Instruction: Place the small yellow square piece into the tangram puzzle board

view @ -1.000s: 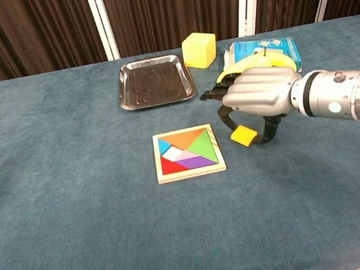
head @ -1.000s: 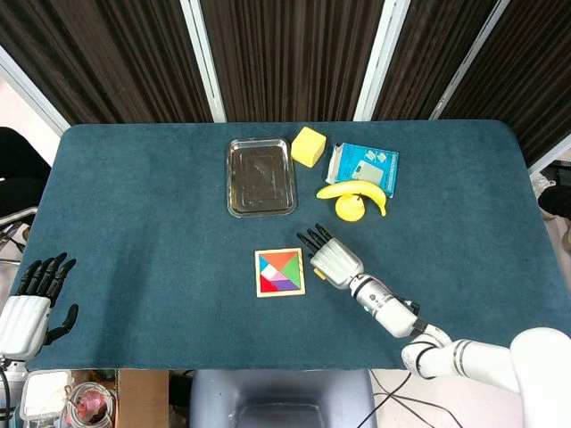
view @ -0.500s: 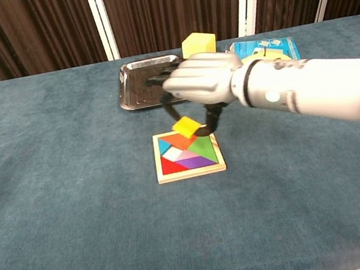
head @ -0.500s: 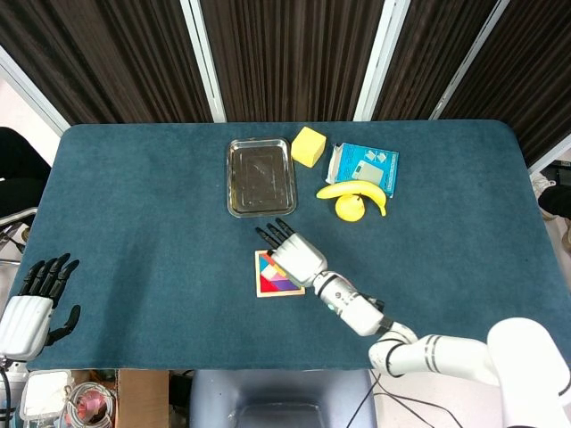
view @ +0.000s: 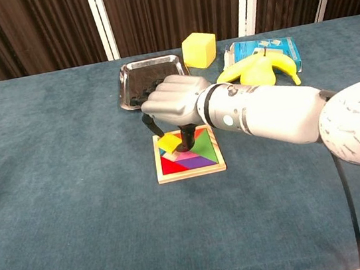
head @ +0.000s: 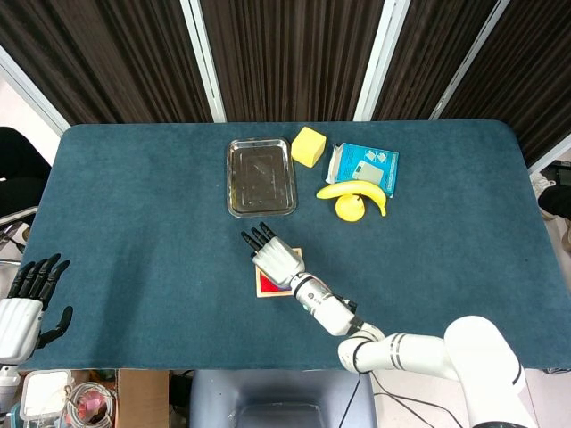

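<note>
the right hand [view: 170, 101] is held palm down over the tangram puzzle board [view: 190, 162], and the small yellow square piece [view: 168, 142] is pinched between its thumb and a finger, tilted, just above the board's left part. whether the piece touches the board cannot be told. behind the board lie a metal tray [view: 155, 80], a yellow cube [view: 199, 50], a banana [view: 258, 67] and a blue box [view: 263, 49]. the left hand [head: 27, 299] is kept at the table's [view: 72, 224] near left edge, fingers apart, nothing held.
</note>
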`<state>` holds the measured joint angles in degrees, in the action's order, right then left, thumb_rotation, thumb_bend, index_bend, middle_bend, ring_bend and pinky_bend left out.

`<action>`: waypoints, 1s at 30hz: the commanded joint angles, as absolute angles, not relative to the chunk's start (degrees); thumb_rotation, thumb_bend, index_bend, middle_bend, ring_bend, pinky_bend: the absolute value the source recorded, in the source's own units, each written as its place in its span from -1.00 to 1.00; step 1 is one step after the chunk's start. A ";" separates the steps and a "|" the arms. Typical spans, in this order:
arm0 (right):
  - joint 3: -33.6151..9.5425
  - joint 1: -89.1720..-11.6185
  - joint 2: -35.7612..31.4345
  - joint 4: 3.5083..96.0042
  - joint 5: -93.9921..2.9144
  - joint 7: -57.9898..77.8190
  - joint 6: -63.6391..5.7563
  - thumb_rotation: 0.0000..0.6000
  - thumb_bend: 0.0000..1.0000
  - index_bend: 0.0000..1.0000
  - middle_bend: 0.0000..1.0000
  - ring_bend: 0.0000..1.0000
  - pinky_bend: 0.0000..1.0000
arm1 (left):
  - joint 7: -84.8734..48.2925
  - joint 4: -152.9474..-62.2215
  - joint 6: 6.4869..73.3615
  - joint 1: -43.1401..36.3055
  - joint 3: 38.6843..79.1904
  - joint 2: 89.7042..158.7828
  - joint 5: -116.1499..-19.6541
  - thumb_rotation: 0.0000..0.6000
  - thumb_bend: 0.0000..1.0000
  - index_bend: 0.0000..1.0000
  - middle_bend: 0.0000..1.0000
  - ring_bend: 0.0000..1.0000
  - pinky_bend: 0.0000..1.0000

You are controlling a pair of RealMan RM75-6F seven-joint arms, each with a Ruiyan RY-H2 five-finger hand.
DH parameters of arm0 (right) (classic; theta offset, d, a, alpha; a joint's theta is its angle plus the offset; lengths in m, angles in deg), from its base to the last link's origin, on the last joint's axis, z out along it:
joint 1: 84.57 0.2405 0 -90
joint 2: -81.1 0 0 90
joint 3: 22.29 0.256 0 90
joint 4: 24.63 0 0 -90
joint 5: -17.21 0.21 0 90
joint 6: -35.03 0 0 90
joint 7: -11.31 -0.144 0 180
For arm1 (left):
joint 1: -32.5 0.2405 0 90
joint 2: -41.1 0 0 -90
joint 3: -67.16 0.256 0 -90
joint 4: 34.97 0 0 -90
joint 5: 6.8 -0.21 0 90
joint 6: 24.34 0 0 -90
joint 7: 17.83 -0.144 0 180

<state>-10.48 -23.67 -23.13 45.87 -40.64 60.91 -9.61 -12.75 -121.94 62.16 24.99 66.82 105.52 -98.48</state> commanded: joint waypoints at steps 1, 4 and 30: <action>-10.80 -23.32 -23.26 45.72 -40.03 61.07 -9.82 1.00 -0.12 0.36 -0.87 -1.00 -1.00 | -12.84 -122.01 61.99 24.86 66.90 105.52 -98.68 1.00 -0.10 -1.00 -1.00 -1.00 -0.87; -11.52 -23.04 -23.16 45.50 -39.43 61.86 -10.04 1.00 -0.12 0.36 -0.87 -1.00 -1.00 | -12.94 -121.95 61.80 24.78 66.98 105.62 -98.78 1.00 -0.10 -1.00 -1.00 -1.00 -0.87; -13.50 -21.28 -24.25 44.44 -36.53 61.93 -11.09 1.00 -0.12 0.12 -0.87 -1.00 -1.00 | -13.47 -122.01 61.12 24.41 67.08 105.84 -98.85 1.00 -0.10 -1.00 -1.00 -1.00 -0.87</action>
<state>-13.49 -21.31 -24.22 44.43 -36.60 61.96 -11.08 -13.43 -122.01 61.10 24.39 67.09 105.82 -98.88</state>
